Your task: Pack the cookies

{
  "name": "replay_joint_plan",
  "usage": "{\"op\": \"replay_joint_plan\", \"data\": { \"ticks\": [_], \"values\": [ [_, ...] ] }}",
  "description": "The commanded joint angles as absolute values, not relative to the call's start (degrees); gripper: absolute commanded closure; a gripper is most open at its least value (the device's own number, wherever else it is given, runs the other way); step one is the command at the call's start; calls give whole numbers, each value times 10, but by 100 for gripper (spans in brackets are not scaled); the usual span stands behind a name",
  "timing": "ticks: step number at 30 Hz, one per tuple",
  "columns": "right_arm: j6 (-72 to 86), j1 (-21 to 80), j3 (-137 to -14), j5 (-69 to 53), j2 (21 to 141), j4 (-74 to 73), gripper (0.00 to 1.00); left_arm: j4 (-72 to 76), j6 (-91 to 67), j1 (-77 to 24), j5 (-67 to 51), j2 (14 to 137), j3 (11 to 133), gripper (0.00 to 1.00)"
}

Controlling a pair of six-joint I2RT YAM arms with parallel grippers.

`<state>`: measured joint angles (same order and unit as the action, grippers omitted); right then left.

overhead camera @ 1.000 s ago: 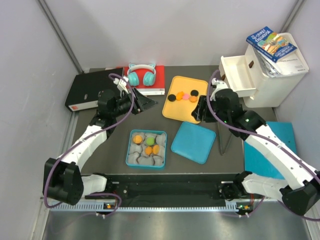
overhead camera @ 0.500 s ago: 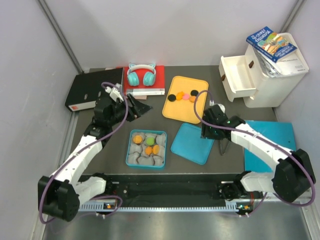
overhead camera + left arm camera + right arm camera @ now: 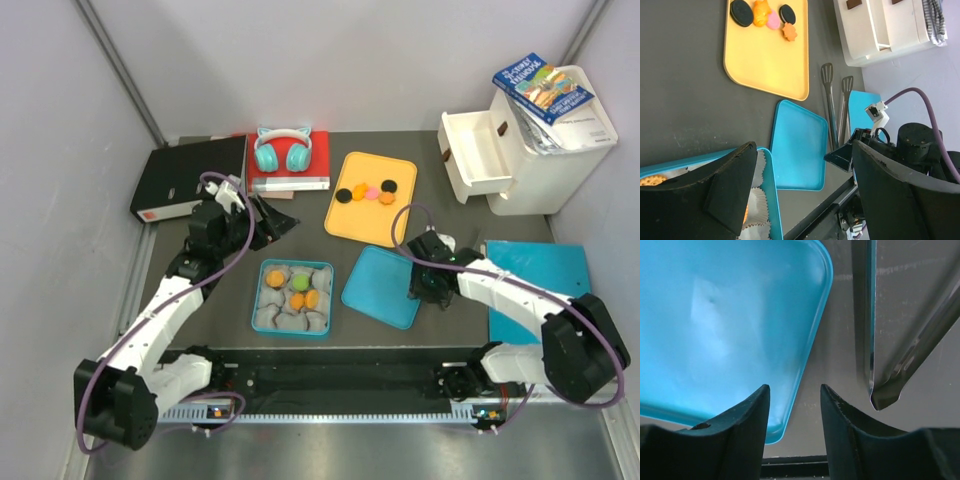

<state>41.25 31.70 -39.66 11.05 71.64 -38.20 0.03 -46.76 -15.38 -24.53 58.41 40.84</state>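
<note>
A: Cookies?
B: Five on the yellow tray; several in the box, in its paper cups.
A: Grippers?
B: Left gripper wide apart, empty, held clear. Right gripper half-open, empty, low astride the lid edge, probably to lift it.

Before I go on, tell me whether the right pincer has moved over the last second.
Yes. The right pincer has come toward the table's near edge, from beside the yellow tray to the blue lid, at its right edge.
</note>
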Motion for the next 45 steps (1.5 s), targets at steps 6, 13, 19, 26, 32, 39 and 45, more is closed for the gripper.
{"op": "replay_joint_plan", "data": {
  "ticks": [6, 13, 19, 26, 32, 39, 45],
  "values": [
    [437, 315, -360, 109, 769, -316, 64, 2, -459, -156, -234, 592, 402, 19],
    [442, 315, -347, 106, 801, -287, 96, 2, -458, -155, -231, 599, 401, 19],
    [440, 315, -360, 145, 741, -333, 100, -16, -454, -155, -228, 599, 403, 19],
    [392, 315, -455, 196, 633, -446, 100, -16, -455, -155, -225, 613, 419, 16],
    [355, 316, -542, 179, 592, -492, 100, -5, -475, -155, -240, 635, 432, 1],
    [338, 316, -585, 130, 590, -476, 100, 90, -521, -155, -301, 657, 424, 2],
    [332, 324, -606, 98, 611, -464, 100, 295, -597, -156, -368, 672, 381, 2]
  ]
}}
